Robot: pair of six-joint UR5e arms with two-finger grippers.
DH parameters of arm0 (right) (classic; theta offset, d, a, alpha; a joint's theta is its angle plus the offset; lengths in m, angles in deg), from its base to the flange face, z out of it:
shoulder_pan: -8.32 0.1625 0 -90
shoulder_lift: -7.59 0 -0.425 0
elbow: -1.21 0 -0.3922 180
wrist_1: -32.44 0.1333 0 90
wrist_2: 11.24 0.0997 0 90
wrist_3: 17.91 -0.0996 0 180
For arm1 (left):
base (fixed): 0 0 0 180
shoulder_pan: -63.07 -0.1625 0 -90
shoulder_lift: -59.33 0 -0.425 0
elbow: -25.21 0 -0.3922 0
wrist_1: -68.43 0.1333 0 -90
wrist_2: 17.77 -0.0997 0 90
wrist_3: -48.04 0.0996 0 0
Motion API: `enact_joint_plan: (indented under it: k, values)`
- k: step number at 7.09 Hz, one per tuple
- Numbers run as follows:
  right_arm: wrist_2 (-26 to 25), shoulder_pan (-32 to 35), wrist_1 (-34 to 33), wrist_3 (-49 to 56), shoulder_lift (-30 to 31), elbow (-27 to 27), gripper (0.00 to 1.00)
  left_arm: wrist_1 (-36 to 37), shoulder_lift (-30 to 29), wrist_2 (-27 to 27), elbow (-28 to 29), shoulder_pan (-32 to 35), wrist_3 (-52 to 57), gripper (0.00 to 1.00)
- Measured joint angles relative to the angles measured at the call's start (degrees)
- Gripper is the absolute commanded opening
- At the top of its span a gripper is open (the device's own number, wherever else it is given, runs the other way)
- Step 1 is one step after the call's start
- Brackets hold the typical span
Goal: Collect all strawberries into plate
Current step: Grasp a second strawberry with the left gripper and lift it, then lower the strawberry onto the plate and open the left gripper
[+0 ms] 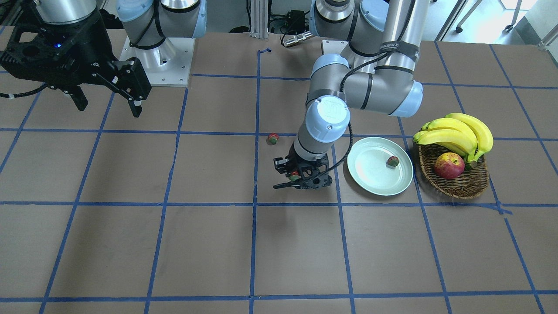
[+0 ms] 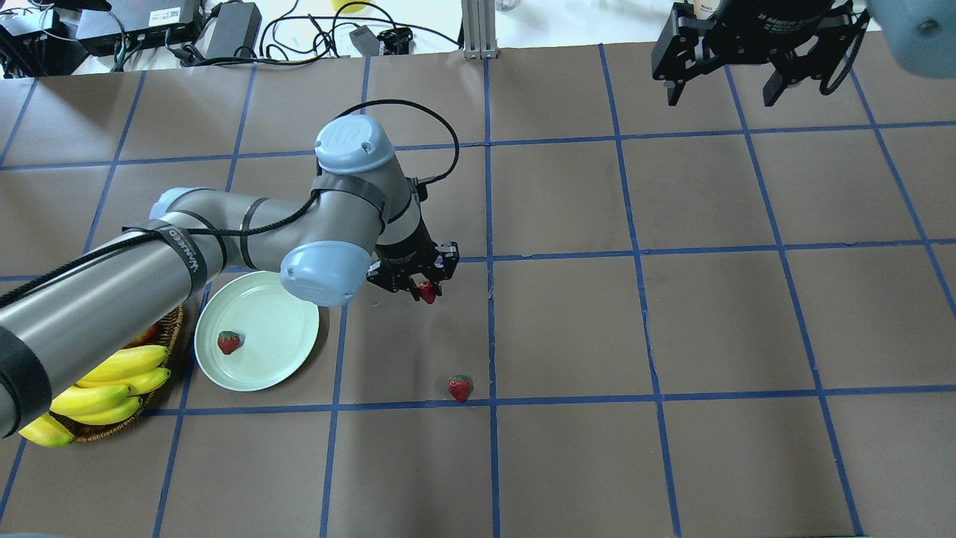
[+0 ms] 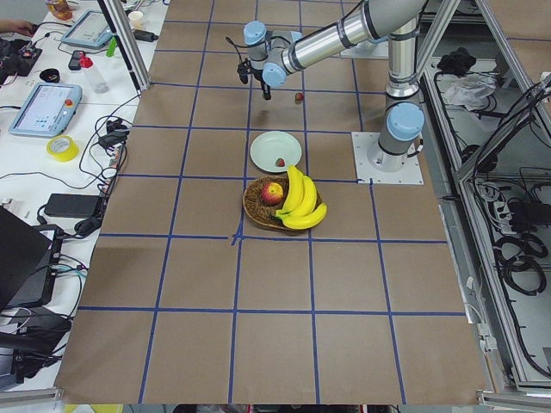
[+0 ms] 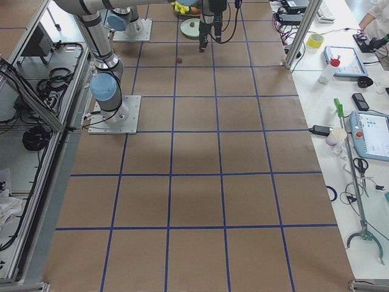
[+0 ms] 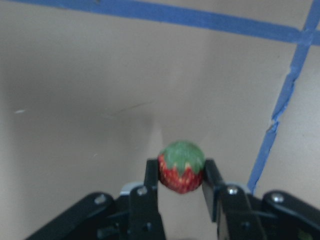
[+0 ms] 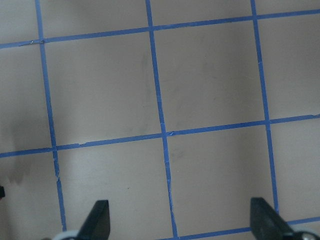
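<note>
My left gripper (image 2: 424, 290) is shut on a strawberry (image 5: 181, 166), red with a green cap, and holds it above the table, right of the plate in the overhead view. The held strawberry also shows in the front view (image 1: 294, 176). The pale mint plate (image 2: 276, 336) holds one strawberry (image 2: 228, 342), which also shows in the front view (image 1: 392, 161). A third strawberry (image 2: 460, 388) lies on the table near a blue tape line. My right gripper (image 2: 754, 63) is open and empty, high at the far right.
A wicker basket (image 1: 455, 185) with bananas (image 1: 457, 133) and a red-yellow apple (image 1: 449, 165) stands beside the plate. Blue tape lines grid the brown table. Cables and electronics (image 2: 224, 26) lie beyond the far edge.
</note>
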Motion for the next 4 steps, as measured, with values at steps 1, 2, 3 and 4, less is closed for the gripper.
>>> enact_joint_plan:
  k: [1,2,3,4]
  values:
    - [1.6,0.1,-0.2,0.1,-0.2,-0.5,1.0,-3.2,0.5,-1.8,1.6,-4.8,4.9,0.0]
    - [4.0,0.1,-0.4,1.8,-0.5,-1.3,1.0,-5.5,1.0,-2.9,1.9,-10.6,12.6,0.0]
    - [5.6,0.1,-0.5,3.2,-0.6,-2.0,1.0,-7.0,1.4,-3.9,1.1,-16.6,19.6,0.0]
    - [6.2,0.1,-0.5,3.8,-0.5,-2.3,1.0,-7.6,1.6,-4.7,-0.9,-21.8,25.5,0.0]
